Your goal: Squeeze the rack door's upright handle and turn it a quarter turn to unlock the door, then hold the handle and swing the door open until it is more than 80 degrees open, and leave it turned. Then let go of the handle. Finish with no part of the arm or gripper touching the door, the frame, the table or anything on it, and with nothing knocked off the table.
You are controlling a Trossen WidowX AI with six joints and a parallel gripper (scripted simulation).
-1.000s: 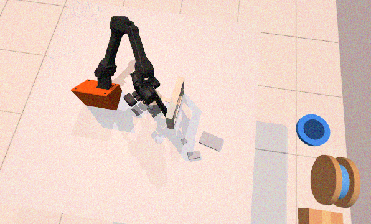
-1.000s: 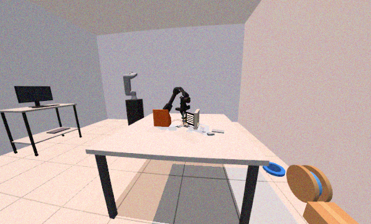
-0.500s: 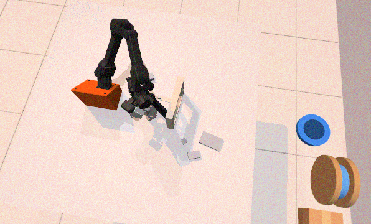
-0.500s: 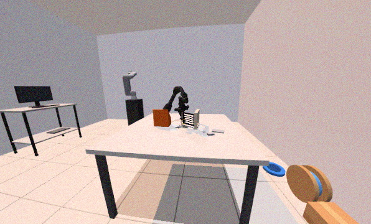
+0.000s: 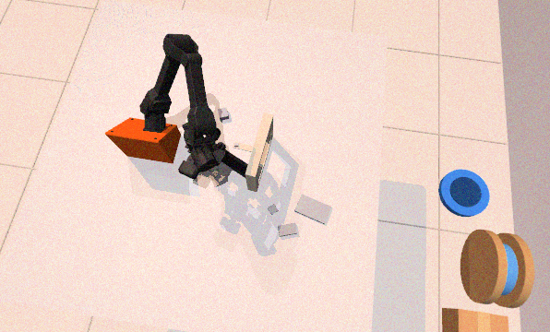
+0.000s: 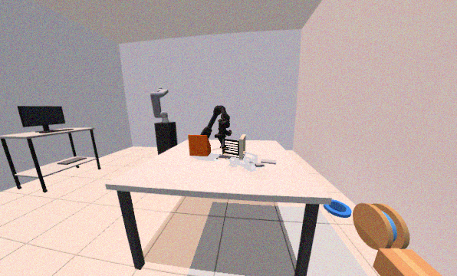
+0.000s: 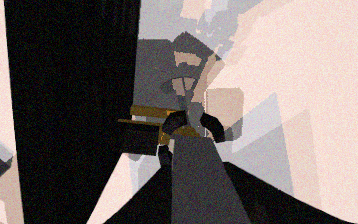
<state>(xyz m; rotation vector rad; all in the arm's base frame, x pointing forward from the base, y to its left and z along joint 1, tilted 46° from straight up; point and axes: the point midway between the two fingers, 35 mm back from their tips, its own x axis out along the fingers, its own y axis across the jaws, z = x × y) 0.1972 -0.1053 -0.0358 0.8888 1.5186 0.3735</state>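
Observation:
The rack's cream frame (image 5: 261,149) (image 6: 242,146) stands upright on the table (image 5: 118,258) (image 6: 213,178). Its black slatted door (image 5: 234,162) (image 6: 228,152) (image 7: 75,100) stands well out from it, toward the arm's side, seemingly short of a right angle; the exact angle is hard to read. My gripper (image 5: 210,165) (image 6: 223,147) (image 7: 195,171) points down at the door's free edge. It is shut on the upright handle, whose brass-coloured part (image 7: 185,131) shows between and beside the black fingers. The fingers hide much of the handle, so its exact turn cannot be told.
The arm's orange base block (image 5: 141,131) (image 6: 198,146) stands left of the door. Beyond the frame lie a flat grey box (image 5: 313,209) and a smaller one (image 5: 288,231), with a little dark block (image 5: 273,209) nearby. Another small box (image 5: 224,115) lies behind the arm.

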